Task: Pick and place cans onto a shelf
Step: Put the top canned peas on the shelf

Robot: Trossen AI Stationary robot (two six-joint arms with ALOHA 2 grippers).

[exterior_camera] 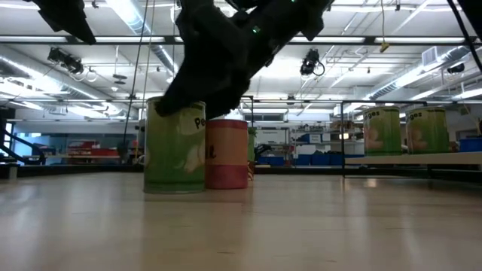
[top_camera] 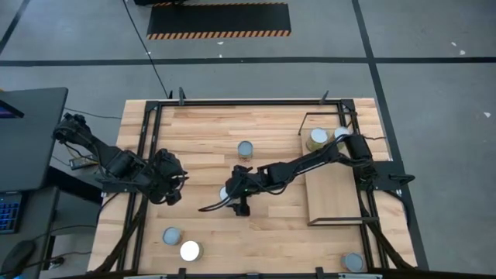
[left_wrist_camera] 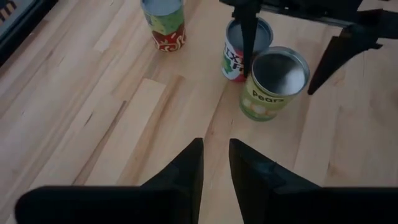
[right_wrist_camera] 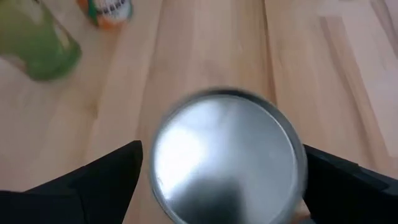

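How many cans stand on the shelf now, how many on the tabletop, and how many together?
On the shelf: 2 cans
On the tabletop: 6 cans
Total: 8 cans

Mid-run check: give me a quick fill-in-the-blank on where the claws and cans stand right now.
1. The right claw straddles a can, one finger on each ____.
2. The shelf holds ____ cans at its far end.
3. The left claw holds ____.
4. The green can by the black frame post is labelled ____.

Missing words: side; two; nothing; pears
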